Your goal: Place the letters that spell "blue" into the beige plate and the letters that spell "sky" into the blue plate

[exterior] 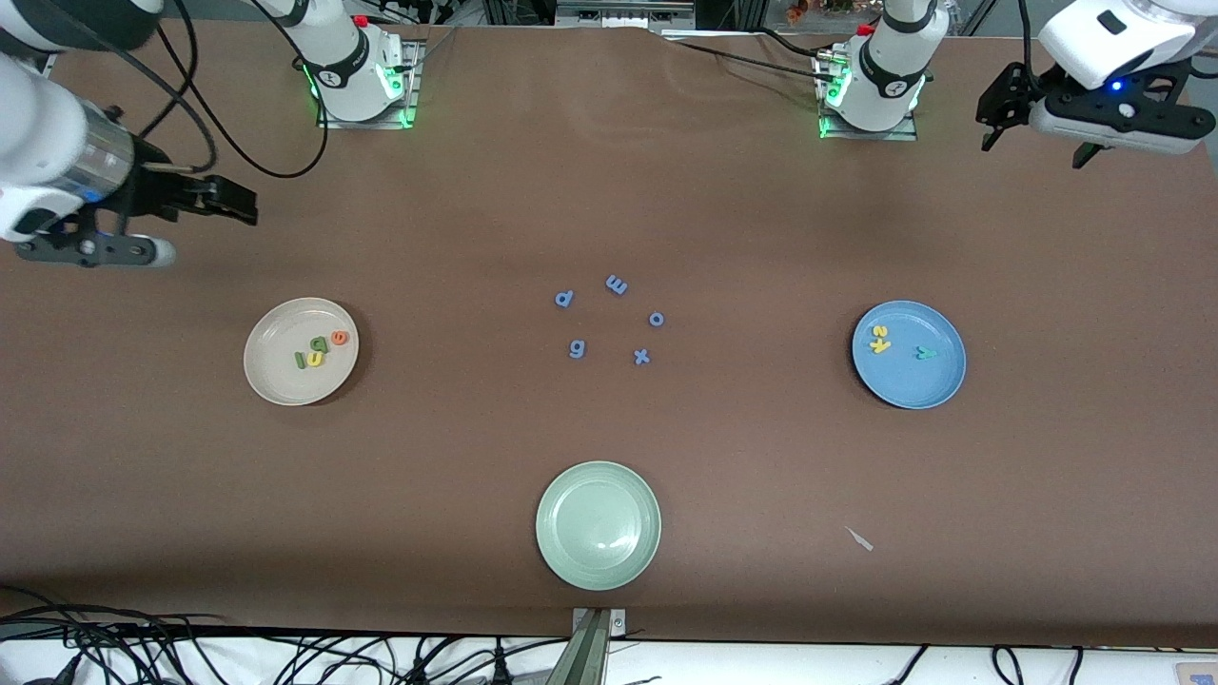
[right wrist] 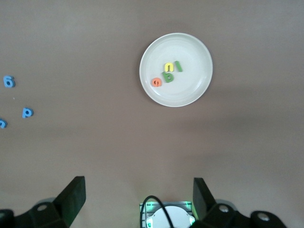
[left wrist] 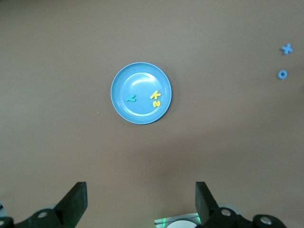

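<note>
Since the green b, l, yellow u and orange e (exterior: 321, 349) lie in the beige plate (exterior: 276, 371) and the s, k, y (exterior: 899, 344) in the blue plate (exterior: 937, 385), sorting looks only partly finished. Both the left gripper (exterior: 994, 119) and right gripper (exterior: 233, 202) hang open and empty, well apart from the blue letters (exterior: 612, 319) between the plates; they should simply carry on.

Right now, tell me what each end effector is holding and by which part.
Nothing is held. The left end effector and right end effector both hang open and empty above the table.

White Franka arms (exterior: 343, 57), black end effectors, green base lights, black cables
</note>
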Controlling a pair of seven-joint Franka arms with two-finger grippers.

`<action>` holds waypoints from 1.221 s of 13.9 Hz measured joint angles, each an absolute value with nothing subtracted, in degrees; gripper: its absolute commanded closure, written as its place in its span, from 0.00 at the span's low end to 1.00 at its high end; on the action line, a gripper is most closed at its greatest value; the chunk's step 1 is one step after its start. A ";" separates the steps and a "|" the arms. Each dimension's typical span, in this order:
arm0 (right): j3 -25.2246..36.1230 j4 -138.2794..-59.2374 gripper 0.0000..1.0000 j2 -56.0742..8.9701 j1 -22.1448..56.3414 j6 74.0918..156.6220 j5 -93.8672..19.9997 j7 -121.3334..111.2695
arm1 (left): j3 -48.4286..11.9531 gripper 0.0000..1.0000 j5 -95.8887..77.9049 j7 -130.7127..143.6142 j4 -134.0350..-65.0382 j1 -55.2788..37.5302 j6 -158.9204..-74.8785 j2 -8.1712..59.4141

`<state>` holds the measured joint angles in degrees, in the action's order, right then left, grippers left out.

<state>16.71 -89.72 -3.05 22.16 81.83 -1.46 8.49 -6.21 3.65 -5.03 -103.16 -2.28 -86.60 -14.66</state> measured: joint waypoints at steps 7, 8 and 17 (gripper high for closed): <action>16.71 -90.47 0.00 -2.00 19.78 86.62 -0.80 8.70 | 0.39 0.00 -0.25 -4.73 -96.48 -1.86 -86.67 -6.96; 16.71 -90.59 0.00 -2.01 19.77 86.95 -0.75 8.75 | 0.39 0.00 -0.25 -4.72 -95.10 -1.86 -86.67 -5.43; 19.14 -90.85 0.00 -2.17 19.08 89.54 -0.41 8.95 | 0.59 0.00 -0.25 -4.64 -93.13 -1.49 -85.46 -2.81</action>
